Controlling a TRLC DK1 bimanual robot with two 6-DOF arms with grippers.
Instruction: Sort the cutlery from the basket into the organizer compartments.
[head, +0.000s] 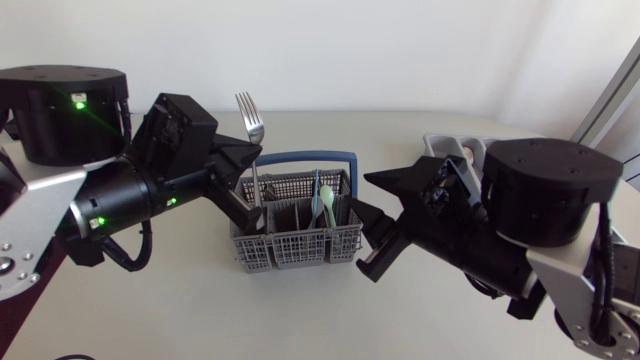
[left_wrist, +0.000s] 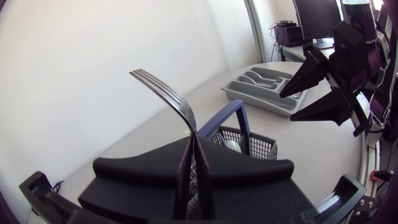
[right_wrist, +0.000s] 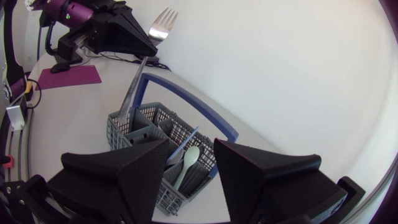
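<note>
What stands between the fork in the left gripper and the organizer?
The right gripper, fingers open, sits beside the basket's right side, and the right arm lies in front of the organizer in the head view. The fork, held upright by the left gripper, would probably have to pass over or around them.

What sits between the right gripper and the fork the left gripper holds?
The grey cutlery basket, its blue handle arching over it; clearest in the right wrist view.
</note>
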